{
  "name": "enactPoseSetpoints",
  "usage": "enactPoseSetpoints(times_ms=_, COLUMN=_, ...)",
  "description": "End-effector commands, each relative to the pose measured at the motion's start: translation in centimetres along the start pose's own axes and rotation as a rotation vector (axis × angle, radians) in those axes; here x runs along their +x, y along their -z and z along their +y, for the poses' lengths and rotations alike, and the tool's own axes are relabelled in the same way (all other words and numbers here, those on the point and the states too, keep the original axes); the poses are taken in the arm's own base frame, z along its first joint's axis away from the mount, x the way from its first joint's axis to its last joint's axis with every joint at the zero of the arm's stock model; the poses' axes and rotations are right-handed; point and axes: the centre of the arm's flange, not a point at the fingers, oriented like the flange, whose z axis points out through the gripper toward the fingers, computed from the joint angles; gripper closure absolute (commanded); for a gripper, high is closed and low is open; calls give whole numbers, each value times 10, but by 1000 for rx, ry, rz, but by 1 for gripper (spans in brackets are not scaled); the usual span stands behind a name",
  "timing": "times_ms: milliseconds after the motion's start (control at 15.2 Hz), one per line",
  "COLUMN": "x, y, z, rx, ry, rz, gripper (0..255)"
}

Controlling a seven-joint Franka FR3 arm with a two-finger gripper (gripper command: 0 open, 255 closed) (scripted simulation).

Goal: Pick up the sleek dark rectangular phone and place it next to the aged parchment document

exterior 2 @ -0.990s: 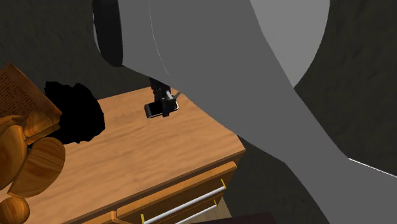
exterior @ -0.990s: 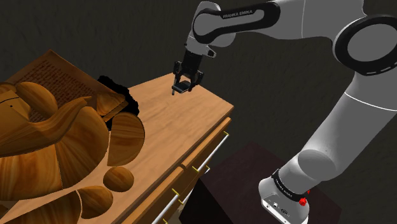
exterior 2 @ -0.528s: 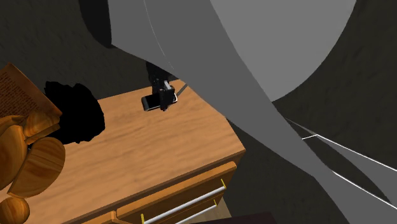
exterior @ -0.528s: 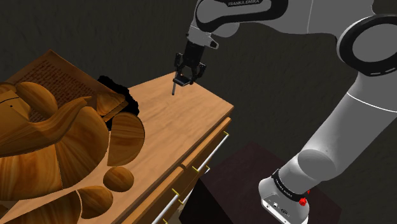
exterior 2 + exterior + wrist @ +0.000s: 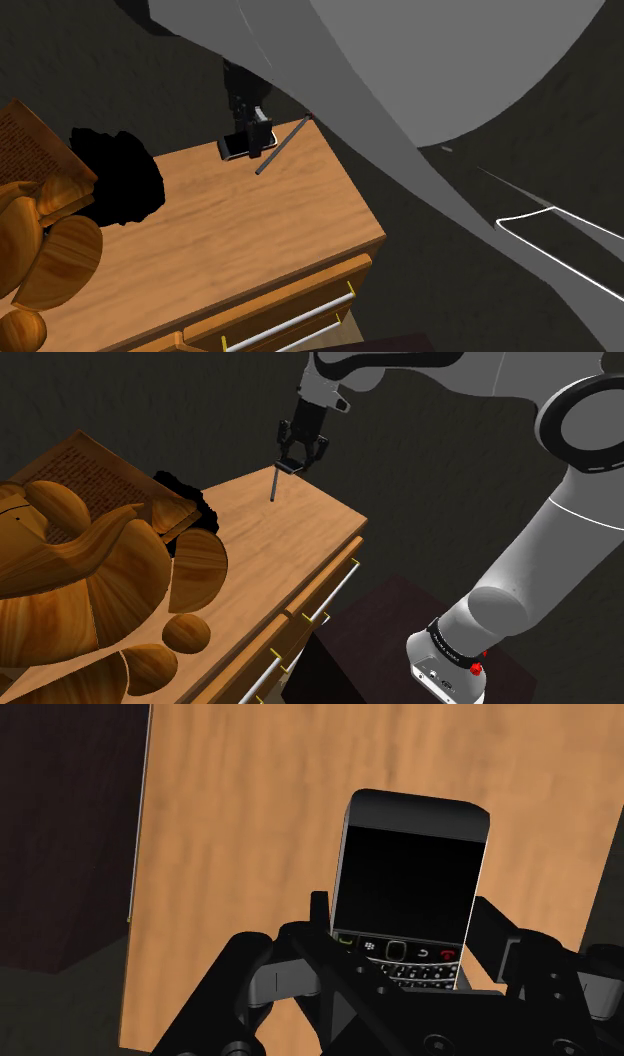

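Observation:
The phone (image 5: 410,899) is black, with a dark screen and a small keypad. My gripper (image 5: 405,966) is shut on its keypad end, one finger on each long side. In the second exterior view the phone (image 5: 233,149) hangs in the gripper (image 5: 253,137) just above the far edge of the wooden dresser top (image 5: 230,235). In the shoulder view the gripper (image 5: 292,463) is raised over the top's far corner. The brown parchment page (image 5: 85,470) with lines of text leans at the shoulder view's left, partly hidden by wooden shapes. Its corner (image 5: 20,135) shows in the second exterior view.
Large rounded wooden shapes (image 5: 110,582) crowd the left part of the dresser top (image 5: 290,542). A black blob (image 5: 115,178) lies between them and the phone. Drawers with metal handles (image 5: 290,325) run along the front. The arm's stand (image 5: 400,642) is beside the dresser.
The gripper has risen from the dresser top with the phone in it and has shifted slightly toward the far edge. Nothing else has moved.

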Motion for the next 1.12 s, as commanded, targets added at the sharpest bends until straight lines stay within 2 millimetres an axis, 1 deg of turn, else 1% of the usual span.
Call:
enactPoseSetpoints(times_ms=0, x=-4, y=10, z=-1, rx=0, ry=0, rz=0, gripper=255)
enactPoseSetpoints(times_ms=1056, x=-22, y=93, z=-2, rx=0, ry=0, rz=0, gripper=255)
